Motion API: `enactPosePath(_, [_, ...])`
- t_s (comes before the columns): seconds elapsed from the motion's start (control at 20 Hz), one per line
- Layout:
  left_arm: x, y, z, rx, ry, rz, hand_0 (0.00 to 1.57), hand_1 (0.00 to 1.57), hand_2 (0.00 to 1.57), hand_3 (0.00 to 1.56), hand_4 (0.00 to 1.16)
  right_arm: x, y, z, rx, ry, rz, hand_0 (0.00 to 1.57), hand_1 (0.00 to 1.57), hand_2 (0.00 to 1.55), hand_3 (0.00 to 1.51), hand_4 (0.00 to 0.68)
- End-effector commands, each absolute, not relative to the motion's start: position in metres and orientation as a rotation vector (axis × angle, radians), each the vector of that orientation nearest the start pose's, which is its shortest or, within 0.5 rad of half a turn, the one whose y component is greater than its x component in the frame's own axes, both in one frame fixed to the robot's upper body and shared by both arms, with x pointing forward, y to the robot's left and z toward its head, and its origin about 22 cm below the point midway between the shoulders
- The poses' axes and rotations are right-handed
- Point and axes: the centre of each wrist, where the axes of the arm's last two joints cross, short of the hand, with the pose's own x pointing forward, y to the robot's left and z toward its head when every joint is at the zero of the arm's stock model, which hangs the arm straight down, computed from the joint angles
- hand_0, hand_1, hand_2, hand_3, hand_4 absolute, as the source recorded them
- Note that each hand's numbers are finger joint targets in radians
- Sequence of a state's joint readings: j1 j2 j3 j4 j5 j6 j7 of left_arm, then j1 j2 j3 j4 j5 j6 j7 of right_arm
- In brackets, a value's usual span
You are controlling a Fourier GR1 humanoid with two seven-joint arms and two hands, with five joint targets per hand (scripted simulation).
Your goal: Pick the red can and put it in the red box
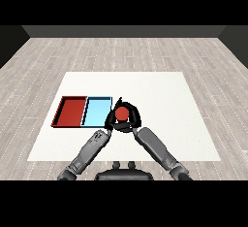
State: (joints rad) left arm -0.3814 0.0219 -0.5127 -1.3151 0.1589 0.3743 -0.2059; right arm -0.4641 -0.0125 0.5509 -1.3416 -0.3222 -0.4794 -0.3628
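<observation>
The red can (121, 113) is sitting just to the right of the light blue tray (97, 110), near that tray's right rim, and it is ringed by black fingers. The right hand (131, 120) is curling round the can from the right and near side, gripping it. The left hand (110, 121) is lying right against the can's left side, between the can and the light blue tray's right edge; its fingers are merging with the other hand's dark shapes, so I cannot tell whether they are open or closed.

The red tray (70, 111) is lying to the left of the light blue one, the two touching along a shared edge, near the left border of the white worktop (160, 95). To reach it the can is facing the full width of the light blue tray and both sets of raised rims.

Open room is lying mostly to the right and beyond the hands, where the worktop is showing bare up to its far and right edges. The two grey forearms are coming in from the lower corners and converging at the can, crowding the near edge.
</observation>
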Motion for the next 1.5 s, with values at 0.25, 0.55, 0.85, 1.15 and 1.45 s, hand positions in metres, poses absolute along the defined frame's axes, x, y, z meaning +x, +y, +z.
enactPosePath(0.25, [0.272,0.053,0.023,-0.136,-1.781,-0.205,1.30,1.30,1.32,1.25,0.86,0.289,-0.040,0.057,0.387,-1.978,0.066,1.51,1.51,1.46,1.40,0.528])
enactPosePath(0.55, [0.279,0.052,0.020,-0.101,-1.751,-0.242,1.57,1.57,1.54,1.45,1.00,0.279,-0.044,0.058,0.378,-1.997,0.070,1.47,1.47,1.44,1.39,0.561])
enactPosePath(0.85, [0.302,0.050,0.039,-0.070,-1.777,-0.196,1.57,1.57,1.50,1.34,0.86,0.295,-0.052,0.058,0.408,-2.006,0.063,1.52,1.52,1.45,1.39,0.541])
enactPosePath(1.15, [0.284,0.048,0.017,-0.105,-1.799,-0.159,1.57,1.57,1.53,1.42,0.88,0.279,-0.044,0.060,0.375,-2.005,0.052,1.52,1.52,1.46,1.40,0.549])
enactPosePath(1.45, [0.287,0.057,0.031,-0.106,-1.822,-0.129,1.57,1.57,1.57,1.49,1.14,0.286,-0.056,0.066,0.487,-1.990,0.069,0.76,0.76,0.61,0.00,0.000])
